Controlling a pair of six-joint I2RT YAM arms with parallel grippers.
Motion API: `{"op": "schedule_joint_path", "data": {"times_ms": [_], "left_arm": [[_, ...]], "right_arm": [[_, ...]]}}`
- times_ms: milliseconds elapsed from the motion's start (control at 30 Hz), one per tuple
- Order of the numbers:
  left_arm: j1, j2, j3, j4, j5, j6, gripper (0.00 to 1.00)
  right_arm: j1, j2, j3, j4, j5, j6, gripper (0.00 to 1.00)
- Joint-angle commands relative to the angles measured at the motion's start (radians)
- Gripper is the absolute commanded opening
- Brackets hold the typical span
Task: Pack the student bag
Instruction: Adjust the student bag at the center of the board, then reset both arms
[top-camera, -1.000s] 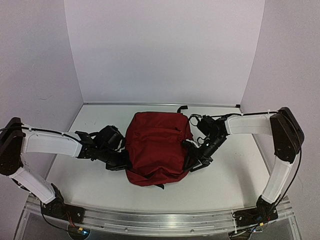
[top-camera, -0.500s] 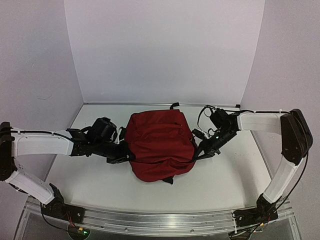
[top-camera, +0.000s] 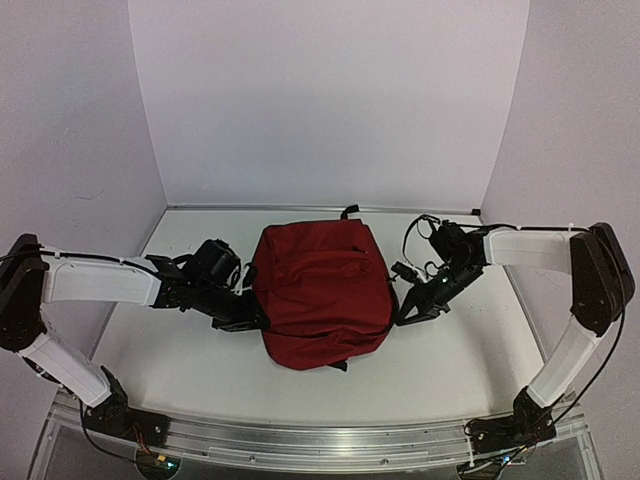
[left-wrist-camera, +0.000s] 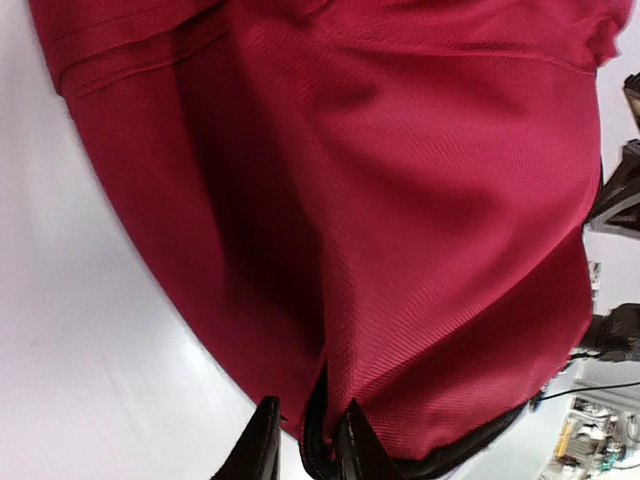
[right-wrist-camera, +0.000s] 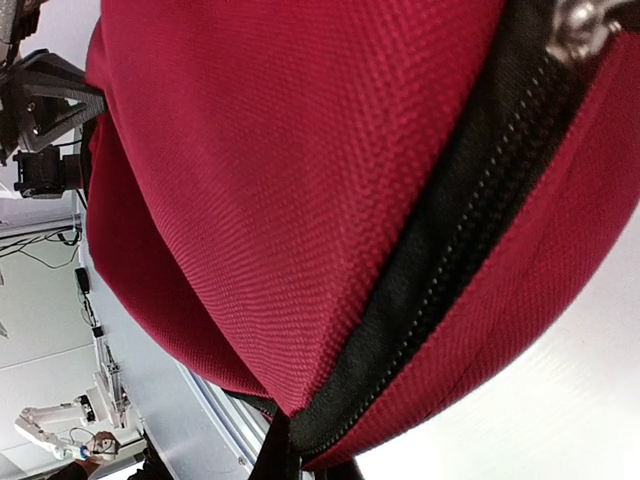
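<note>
The red bag (top-camera: 320, 290) lies in the middle of the counter (top-camera: 470, 350). The left hand (top-camera: 253, 319) is partly open around its left edge, the right hand (top-camera: 404, 308) clamped on its right edge

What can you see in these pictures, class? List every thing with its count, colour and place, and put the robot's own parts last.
student bag: one, dark red, lying mid-table between the arms
carry loop: one, black, at the bag's far end
table: one, white, under the bag
rail: one, silver, along the table's near edge
left gripper: one, black, partly open around the bag's left edge
right gripper: one, black, closed on the bag's zipped right edge
</note>
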Motion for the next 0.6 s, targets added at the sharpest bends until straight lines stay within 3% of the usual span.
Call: {"op": "schedule_joint_path", "data": {"times_ms": [0,167,300,400,567], "left_arm": [[0.051,-0.05,-0.034,-0.092,-0.08,0.039,0.33],[0.051,-0.229,-0.074,-0.059,-0.088,0.005,0.67],[0.066,-0.279,0.017,-0.188,-0.208,0.017,0.97],[0.139,-0.262,0.12,-0.27,-0.248,0.052,1.0],[0.347,-0.243,0.242,-0.269,-0.179,0.123,1.0]], "right_arm": [[-0.05,-0.015,0.001,-0.166,0.028,-0.025,0.4],[-0.052,-0.08,0.073,-0.159,0.048,-0.031,0.72],[-0.066,-0.084,0.227,-0.156,0.138,-0.036,0.97],[-0.104,-0.063,0.353,-0.151,0.182,-0.041,0.98],[-0.187,-0.021,0.5,-0.099,0.229,-0.011,0.98]]}}
